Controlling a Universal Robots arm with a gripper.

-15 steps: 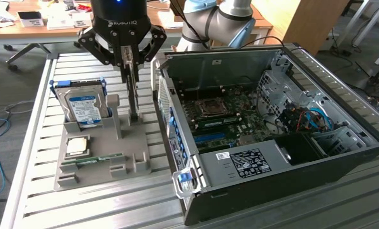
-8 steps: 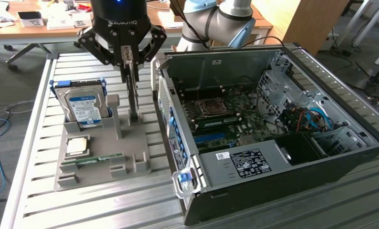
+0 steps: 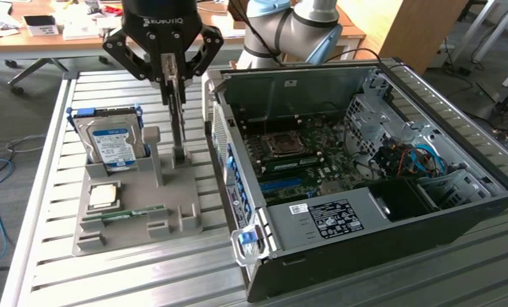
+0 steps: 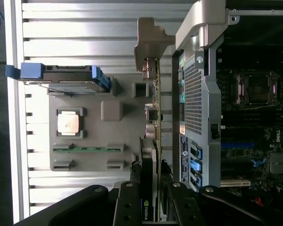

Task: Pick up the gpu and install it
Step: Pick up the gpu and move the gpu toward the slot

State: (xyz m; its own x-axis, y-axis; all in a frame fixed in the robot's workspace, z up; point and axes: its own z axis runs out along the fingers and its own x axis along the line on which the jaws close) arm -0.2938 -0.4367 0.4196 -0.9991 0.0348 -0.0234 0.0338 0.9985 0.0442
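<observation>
On the slatted counter [image 3: 108, 275], beside the open computer case [image 3: 365, 166], the gripper [image 3: 174, 80] held the gpu [image 3: 177, 128].
The gripper was closed narrowly on the card from above. The gpu stood upright and edge-on, its lower edge down at the grey holder tray [image 3: 126, 220], which lay toward the counter's edge at the exterior view's left. A hard drive [image 3: 113, 144] stood in the tray, with a processor chip [image 3: 103, 195] lying flat and a RAM stick [image 3: 121, 214] standing on its long edge nearby. The gpu's silver bracket [image 4: 153, 42] sat at the end away from the gripper.
</observation>
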